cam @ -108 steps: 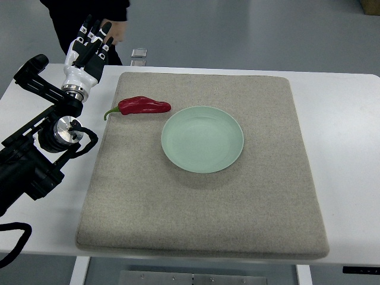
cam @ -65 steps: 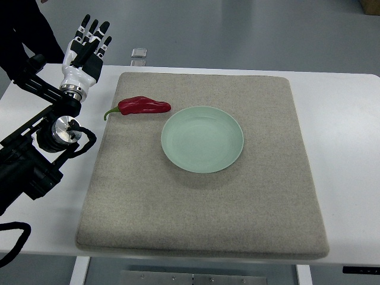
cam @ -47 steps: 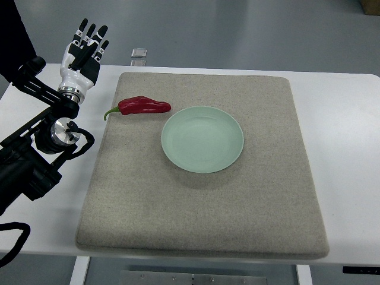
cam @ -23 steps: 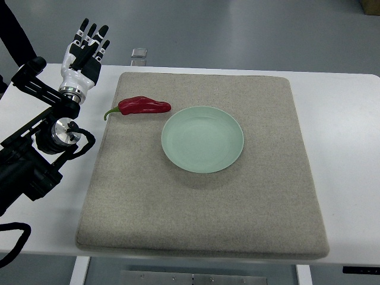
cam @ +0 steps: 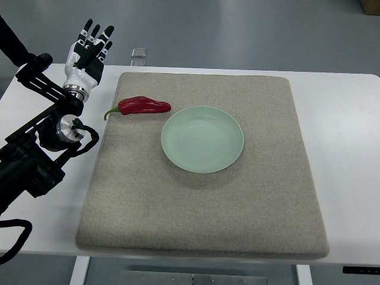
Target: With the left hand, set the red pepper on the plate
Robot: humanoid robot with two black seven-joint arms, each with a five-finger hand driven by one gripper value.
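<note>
The left hand (cam: 88, 52) hovers with fingers (cam: 97, 39) spread, holding nothing; the red pepper (cam: 141, 106) lies below-right of them, the plate (cam: 202, 139) beyond.

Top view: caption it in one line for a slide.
Open left hand raised beyond the table's far-left edge; red pepper lies on the grey mat beside the empty green plate.
</note>
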